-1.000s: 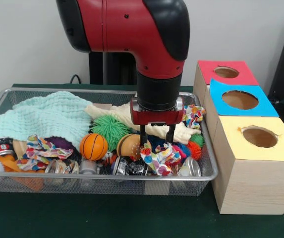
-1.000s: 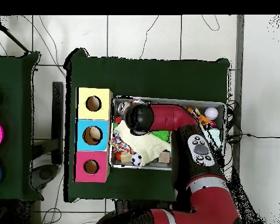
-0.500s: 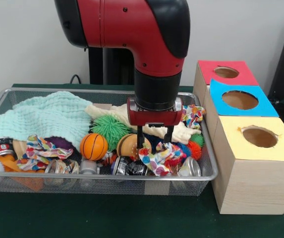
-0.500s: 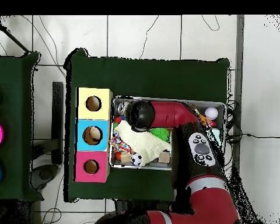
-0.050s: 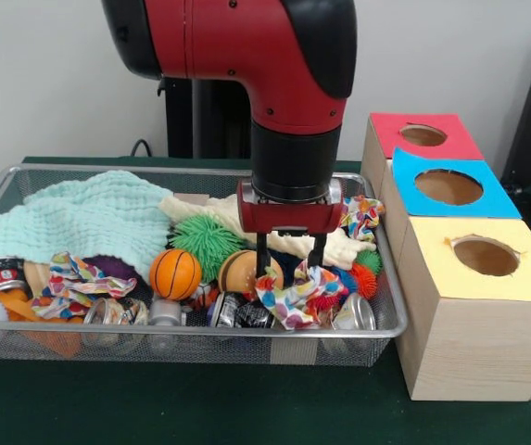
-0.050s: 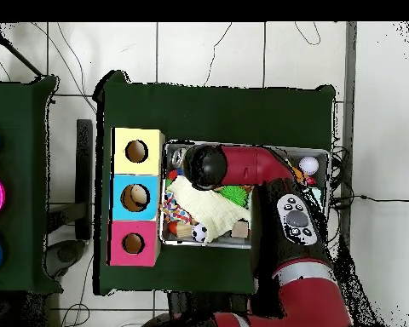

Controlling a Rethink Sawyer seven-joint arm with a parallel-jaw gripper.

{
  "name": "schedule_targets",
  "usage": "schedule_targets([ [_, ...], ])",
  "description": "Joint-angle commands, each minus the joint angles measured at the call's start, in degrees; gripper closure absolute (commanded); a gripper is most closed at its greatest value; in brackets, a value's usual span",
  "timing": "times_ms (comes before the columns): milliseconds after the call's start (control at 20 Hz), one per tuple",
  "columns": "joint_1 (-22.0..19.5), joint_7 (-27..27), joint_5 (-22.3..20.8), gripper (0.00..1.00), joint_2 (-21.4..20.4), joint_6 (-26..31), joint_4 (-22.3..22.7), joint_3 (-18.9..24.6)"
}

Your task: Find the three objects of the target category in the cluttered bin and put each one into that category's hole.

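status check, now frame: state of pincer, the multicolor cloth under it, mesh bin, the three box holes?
pincer: down in the bin, open over the cloth.
multicolor cloth: bunched, not gripped, lower part among the clutter.
mesh bin: full, cluttered.
red hole: open, uncovered.
blue hole: open, uncovered.
yellow hole: open, ragged edge.

Red arm [image 6: 259, 166] reaches over the cluttered bin [image 6: 320, 155].

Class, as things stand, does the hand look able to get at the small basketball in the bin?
Probably yes: the basketball lies uncovered on top of the clutter, just beside the hand.
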Motion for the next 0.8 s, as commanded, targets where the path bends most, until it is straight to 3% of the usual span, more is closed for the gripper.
schedule_targets([
  [50,-0.8,8.6,2.3,0.0,-1.5,-4.3,2.7,1.3],
  [450,0.2,10.3,3.7,0.0,-6.7,-4.0,9.0,0.4],
  [800,0.0,9.8,3.0,0.0,-3.7,-8.5,7.4,0.4],
])
